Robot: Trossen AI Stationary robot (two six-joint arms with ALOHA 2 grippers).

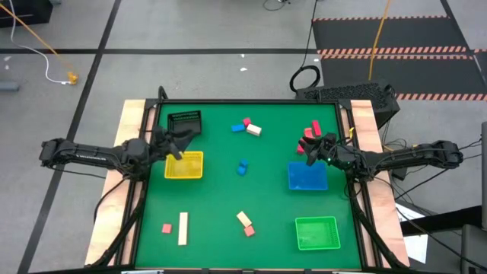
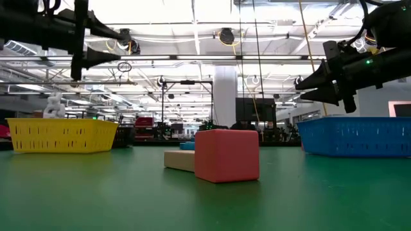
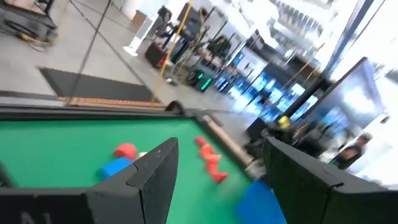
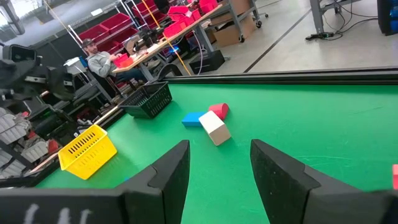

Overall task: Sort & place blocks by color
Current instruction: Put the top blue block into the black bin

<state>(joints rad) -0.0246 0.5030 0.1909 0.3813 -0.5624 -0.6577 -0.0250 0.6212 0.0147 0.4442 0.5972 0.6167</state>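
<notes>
The left gripper (image 1: 173, 148) hangs empty, fingers parted, over the yellow tray (image 1: 185, 167), while the right gripper (image 1: 310, 148), likewise parted and empty, hovers beside the blue tray (image 1: 307, 176), nearest the red blocks (image 1: 313, 129) lying just beyond its fingertips.

Blocks (image 1: 242, 168) btwn trays (image 1: 184, 166).

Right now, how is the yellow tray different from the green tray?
The yellow tray sits on the left side of the table, right by the left claw; the green tray sits at the near right corner, with no claw beside it. The yellow tray is next to the black basket; the green tray stands alone. Both look empty and have slotted walls.
</notes>
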